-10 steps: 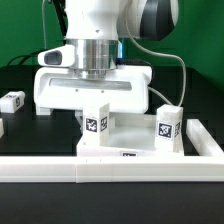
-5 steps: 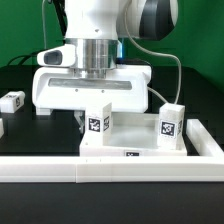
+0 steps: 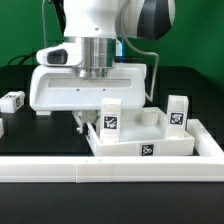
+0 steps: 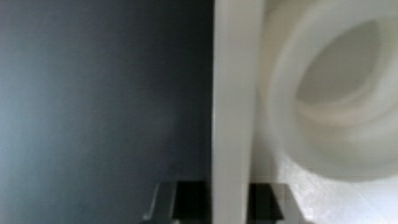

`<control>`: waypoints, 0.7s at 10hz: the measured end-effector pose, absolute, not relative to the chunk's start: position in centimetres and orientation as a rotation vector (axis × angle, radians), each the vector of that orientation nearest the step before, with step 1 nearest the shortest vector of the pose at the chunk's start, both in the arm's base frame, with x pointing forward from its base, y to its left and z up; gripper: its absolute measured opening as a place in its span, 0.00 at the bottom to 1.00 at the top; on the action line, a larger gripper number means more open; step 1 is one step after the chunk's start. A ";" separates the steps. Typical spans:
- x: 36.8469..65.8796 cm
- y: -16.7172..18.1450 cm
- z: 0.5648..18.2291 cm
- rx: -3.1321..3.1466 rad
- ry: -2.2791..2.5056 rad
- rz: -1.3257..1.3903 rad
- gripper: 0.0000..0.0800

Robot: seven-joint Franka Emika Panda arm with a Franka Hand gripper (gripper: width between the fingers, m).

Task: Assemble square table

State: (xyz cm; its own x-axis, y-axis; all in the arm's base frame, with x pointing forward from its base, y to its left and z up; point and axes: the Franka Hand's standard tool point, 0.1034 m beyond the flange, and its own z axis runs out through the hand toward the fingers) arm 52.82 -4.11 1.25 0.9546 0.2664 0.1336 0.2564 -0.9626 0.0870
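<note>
My tool (image 3: 88, 122) was closed on the rim wall of the large white plastic square slab (image 3: 140, 143), which the wrist view showed pinched between the fingers (image 4: 183, 203). The slab lay flat on the black worktop (image 3: 35, 135), extending from the tool toward the exterior view's right, just beside the long white L-shaped rail (image 3: 60, 170), with two small white tagged block legs (image 3: 108, 116) upright on it.

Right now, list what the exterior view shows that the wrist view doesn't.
Exterior only: one upright white tagged block leg, a second upright leg at that view's right, a loose leg at its left, the long white L-shaped border rail. Both: a short white hollow cylinder, the large white plastic square slab, and the gripper closed on its raised rim.
</note>
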 end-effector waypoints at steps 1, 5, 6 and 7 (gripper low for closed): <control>52.9 -4.2 1.3 3.021 0.480 0.220 0.08; 53.8 -4.7 1.7 2.881 0.915 0.204 0.08; 54.2 -4.6 1.7 2.801 1.098 0.194 0.09; 54.6 -4.5 1.7 2.767 1.177 0.183 0.09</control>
